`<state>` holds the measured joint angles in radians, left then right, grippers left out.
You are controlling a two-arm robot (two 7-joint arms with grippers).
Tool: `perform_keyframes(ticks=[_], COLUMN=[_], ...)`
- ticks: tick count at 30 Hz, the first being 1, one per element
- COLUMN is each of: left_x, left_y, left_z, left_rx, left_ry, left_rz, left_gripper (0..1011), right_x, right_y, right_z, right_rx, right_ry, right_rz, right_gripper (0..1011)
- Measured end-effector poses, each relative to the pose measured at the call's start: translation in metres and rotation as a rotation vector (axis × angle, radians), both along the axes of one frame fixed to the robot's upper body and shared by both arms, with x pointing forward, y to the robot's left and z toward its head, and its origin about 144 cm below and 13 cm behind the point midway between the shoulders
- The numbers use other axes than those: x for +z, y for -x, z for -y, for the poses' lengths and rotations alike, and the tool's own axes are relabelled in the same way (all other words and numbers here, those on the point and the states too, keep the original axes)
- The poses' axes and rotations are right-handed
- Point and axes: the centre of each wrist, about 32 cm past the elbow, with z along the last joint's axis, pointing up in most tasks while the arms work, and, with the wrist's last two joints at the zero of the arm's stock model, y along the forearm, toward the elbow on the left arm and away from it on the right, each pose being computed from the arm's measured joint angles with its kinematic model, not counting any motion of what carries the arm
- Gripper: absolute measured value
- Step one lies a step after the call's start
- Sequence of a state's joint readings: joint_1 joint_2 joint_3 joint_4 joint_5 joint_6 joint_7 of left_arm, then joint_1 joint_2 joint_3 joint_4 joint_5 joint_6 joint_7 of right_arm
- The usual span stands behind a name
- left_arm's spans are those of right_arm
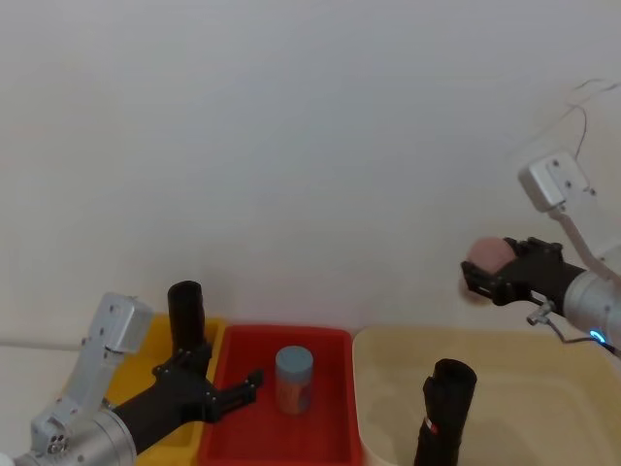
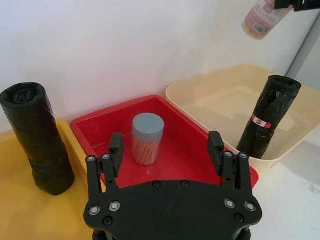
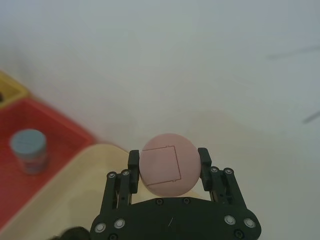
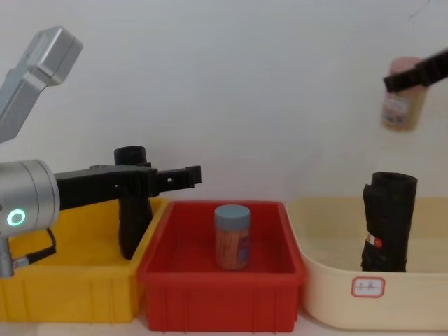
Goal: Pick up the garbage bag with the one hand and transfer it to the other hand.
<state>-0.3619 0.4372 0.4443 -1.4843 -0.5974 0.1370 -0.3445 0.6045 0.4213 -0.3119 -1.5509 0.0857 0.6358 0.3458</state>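
The garbage bag point(image 4: 389, 222) is standing upright in the cream bin point(image 4: 329, 273) at the right of the row, its small white-and-red sticker point(image 2: 260, 121) facing toward the robot; no gripper is touching it.

Going from the left: the yellow bin point(image 4: 63, 294) is holding a slimmer black roll point(image 4: 130, 210), which is standing upright toward the bin's far right corner; the left gripper point(image 1: 254, 380), on the arm with the green glowing ring point(image 4: 15, 218), is hovering low over the boundary between the yellow bin and the red bin point(image 4: 217, 297), with its fingers point(image 2: 116, 146) spread wide apart and pinching nothing; in the left wrist view those fingers are framing the blue-lidded jar point(image 2: 148, 138), which is standing upright near the middle of the red bin, apart from the gripper.

Farther right, the cream bin is sitting just beside the red one; the right gripper point(image 1: 478, 275) is hanging high above the cream bin, well apart from the garbage bag below it; its fingers point(image 3: 133, 165) are pressing on either side of a pink-lidded jar point(image 4: 402, 105), which is hanging from its lid point(image 3: 168, 171) with its label visible in the chest view.
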Motion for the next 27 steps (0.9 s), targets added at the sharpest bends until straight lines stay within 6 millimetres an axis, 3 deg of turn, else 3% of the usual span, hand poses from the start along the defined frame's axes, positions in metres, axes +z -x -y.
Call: perform_keyframes(ticks=[16, 27], left_x=[0.0, 0.0], left_y=[0.0, 0.0], left_z=[0.0, 0.0], left_rx=[0.0, 0.0], left_ry=[0.0, 0.0], left_rz=[0.0, 0.0], left_gripper=[1001, 1001], right_x=[-0.022, -0.04], right_y=[-0.01, -0.005], right_z=[0.035, 0.046], right_rx=[-0.117, -0.115], right_ry=[0.048, 0.038], right_rz=[-0.055, -0.117], right_gripper=[670, 703])
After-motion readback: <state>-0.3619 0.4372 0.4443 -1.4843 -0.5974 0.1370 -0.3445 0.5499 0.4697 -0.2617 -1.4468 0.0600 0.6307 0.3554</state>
